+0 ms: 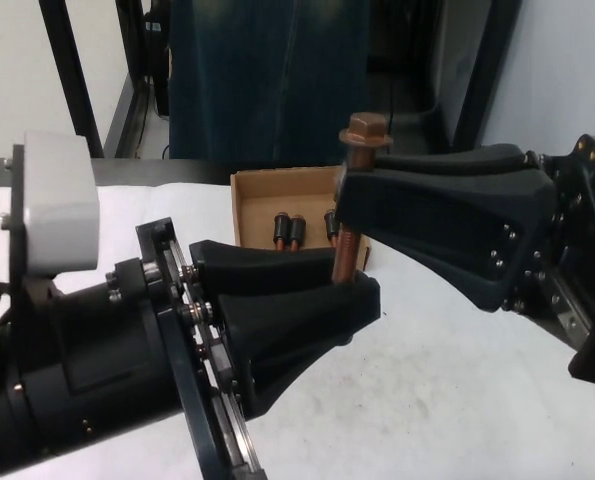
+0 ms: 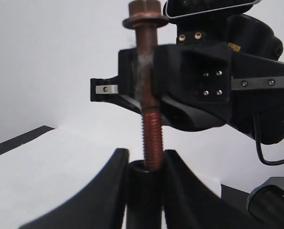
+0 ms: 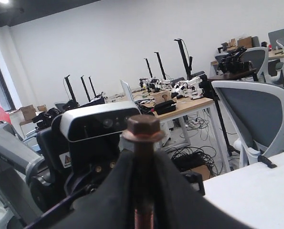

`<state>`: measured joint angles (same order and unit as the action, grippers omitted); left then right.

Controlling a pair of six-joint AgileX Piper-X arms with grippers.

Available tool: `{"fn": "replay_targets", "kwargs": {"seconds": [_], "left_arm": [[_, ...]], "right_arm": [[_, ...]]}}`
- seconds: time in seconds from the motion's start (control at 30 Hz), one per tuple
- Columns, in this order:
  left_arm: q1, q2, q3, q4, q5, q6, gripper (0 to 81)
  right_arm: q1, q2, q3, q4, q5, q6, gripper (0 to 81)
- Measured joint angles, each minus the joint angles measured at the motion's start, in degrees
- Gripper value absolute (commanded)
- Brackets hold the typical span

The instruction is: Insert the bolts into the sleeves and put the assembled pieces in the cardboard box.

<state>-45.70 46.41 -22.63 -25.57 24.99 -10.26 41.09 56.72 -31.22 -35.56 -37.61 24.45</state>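
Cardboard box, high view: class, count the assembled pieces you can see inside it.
3. A left piece and a middle piece sit side by side in the cardboard box; a right piece is partly behind the right gripper holding the bolt. More may be hidden.

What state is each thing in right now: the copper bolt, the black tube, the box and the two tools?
bolt: upright, gripped below its head, tip just inside the sleeve, most of it outside.
sleeve: held upright, bolt partly in.
right tool: shut on the bolt.
left tool: shut on the sleeve.
cardboard box: open.
assembled pieces: three in the box.
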Motion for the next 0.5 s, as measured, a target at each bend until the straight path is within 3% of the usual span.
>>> {"fn": "replay_targets", "kwargs": {"seconds": [0.5], "left_arm": [[0.0, -3.0, 0.1, -0.2, -0.3, -2.8, 0.9]], "right_arm": [[0.1, 0.0, 0.0, 0.0, -1.2, -1.2, 0.3]]}}
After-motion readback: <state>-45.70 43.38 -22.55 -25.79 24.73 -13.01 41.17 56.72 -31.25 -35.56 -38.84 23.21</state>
